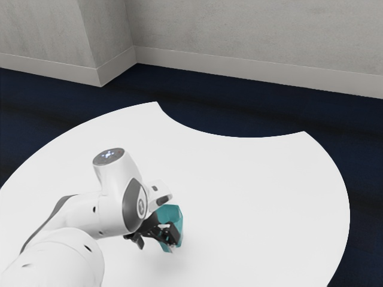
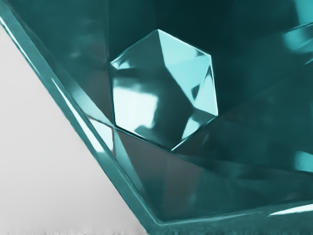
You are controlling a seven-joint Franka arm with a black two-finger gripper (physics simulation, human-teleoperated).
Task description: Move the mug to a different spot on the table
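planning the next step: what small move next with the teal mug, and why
Probably close on the glossy teal faceted mug, then ease it toward the exterior view's right: the black two-finger gripper looks open at it, and white table extends that way.

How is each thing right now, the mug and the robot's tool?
mug: upright, empty inside, standing on the table, not gripped.
tool: open at the mug, low over the table.
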